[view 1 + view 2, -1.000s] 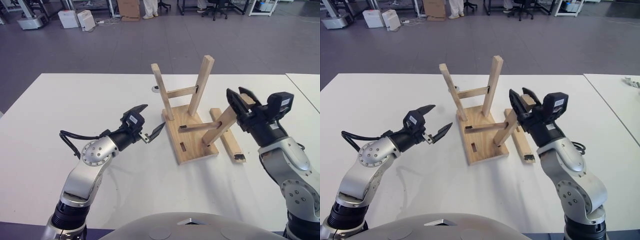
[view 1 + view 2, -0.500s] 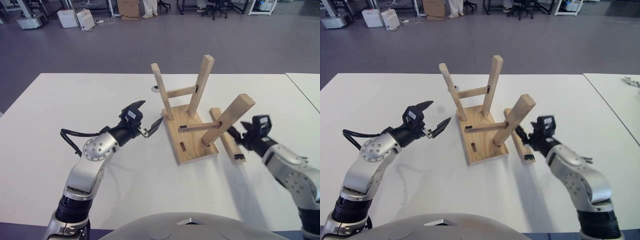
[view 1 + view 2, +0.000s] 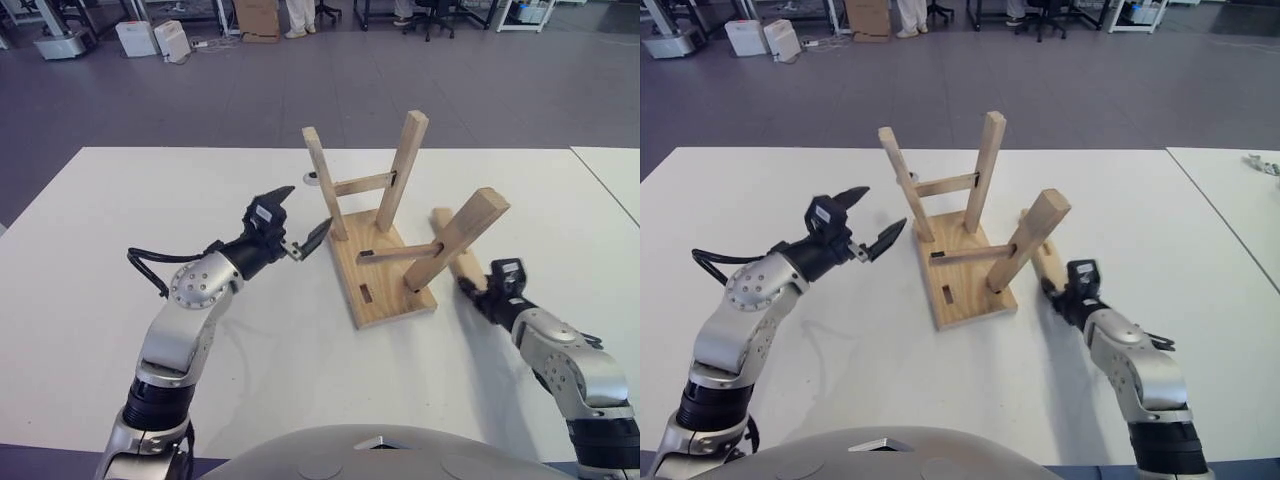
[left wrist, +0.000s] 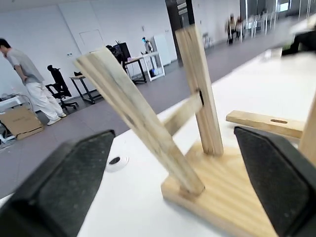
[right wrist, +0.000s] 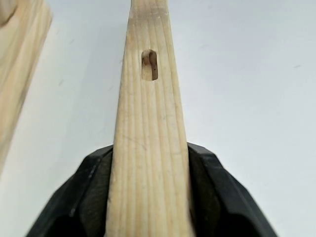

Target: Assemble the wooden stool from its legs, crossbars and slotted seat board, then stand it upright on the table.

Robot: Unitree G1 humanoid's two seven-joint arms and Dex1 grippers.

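**A:** Where do things stand?

**B:** The seat board (image 3: 385, 285) lies underside-up mid-bench. Two legs (image 3: 322, 185) stand in it at 12 o'clock, joined by a crossbar (image 3: 362, 185). A third, tilted leg (image 3: 455, 240) leans toward 3 o'clock. The loose leg (image 5: 148, 98) lies flat on the bench (image 3: 150, 200) at 3 o'clock of the board.

**A:** And the grippers?

**B:** The right gripper (image 5: 150, 153) pinches the loose leg, its fingers (image 5: 91, 190) pressed against both sides. The left gripper (image 3: 310, 205) hangs at 9 o'clock, fingers spread and holding nothing.

**A:** What's the risk?

**B:** It's pale, smooth, square-cut wood with a small mortise slot. Held near one end, I think it could swivel in the grip when lifted. It could also knock the tilted leg, which looks only loosely seated.
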